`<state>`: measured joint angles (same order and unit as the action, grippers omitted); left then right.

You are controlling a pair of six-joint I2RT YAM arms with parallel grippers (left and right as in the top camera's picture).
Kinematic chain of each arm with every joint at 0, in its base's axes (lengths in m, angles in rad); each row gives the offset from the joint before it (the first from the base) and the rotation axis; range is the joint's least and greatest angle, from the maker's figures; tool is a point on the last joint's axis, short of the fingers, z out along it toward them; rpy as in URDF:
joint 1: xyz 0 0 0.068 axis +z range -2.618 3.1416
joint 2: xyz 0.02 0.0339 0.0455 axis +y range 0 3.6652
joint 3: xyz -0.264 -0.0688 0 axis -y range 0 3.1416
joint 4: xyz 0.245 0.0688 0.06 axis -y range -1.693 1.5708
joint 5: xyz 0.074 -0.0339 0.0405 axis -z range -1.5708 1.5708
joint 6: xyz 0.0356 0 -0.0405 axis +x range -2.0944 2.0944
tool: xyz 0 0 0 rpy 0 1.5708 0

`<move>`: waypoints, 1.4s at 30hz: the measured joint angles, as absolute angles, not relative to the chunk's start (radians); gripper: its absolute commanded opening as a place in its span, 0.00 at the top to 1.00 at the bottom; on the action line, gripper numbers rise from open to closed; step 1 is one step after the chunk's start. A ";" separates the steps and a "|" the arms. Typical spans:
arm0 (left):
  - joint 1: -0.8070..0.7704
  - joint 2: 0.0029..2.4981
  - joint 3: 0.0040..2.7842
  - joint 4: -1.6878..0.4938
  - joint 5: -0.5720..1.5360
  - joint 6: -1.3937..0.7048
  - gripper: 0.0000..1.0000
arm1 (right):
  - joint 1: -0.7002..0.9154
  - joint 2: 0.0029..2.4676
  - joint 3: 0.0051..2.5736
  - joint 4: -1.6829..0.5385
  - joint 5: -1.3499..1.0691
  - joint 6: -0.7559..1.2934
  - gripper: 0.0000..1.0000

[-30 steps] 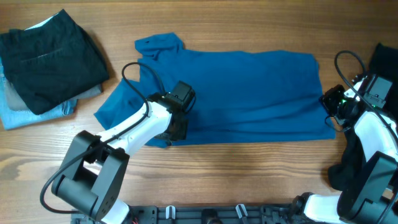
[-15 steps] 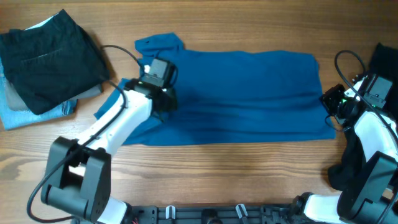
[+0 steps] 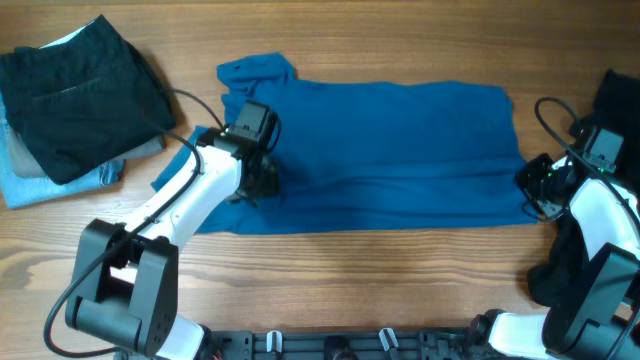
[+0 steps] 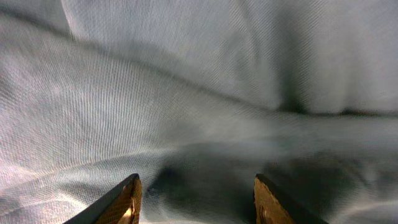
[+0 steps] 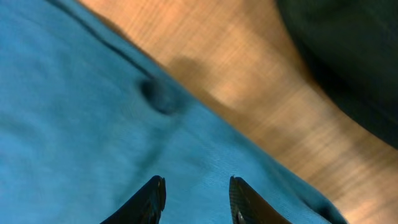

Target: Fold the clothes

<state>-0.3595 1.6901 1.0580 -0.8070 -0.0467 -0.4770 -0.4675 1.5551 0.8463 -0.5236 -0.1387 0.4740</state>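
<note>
Though creased, blue shirt across wooden table.

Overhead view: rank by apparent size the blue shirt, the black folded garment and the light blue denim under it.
1. Blue cloth shirt, spread flat: largest by far.
2. Black folded garment.
3. Light blue denim: smallest as seen, though the black garment covers most of it, so its full size is unsure.

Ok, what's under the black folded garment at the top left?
A light blue folded piece sticks out beneath the black garment, with a grey edge at its right. Whether more lies underneath is covered.
</note>
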 measured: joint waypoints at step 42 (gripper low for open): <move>-0.029 2.016 1.347 -0.239 0.163 -0.405 0.24 | -0.462 1.376 1.031 -0.802 -0.247 0.334 0.25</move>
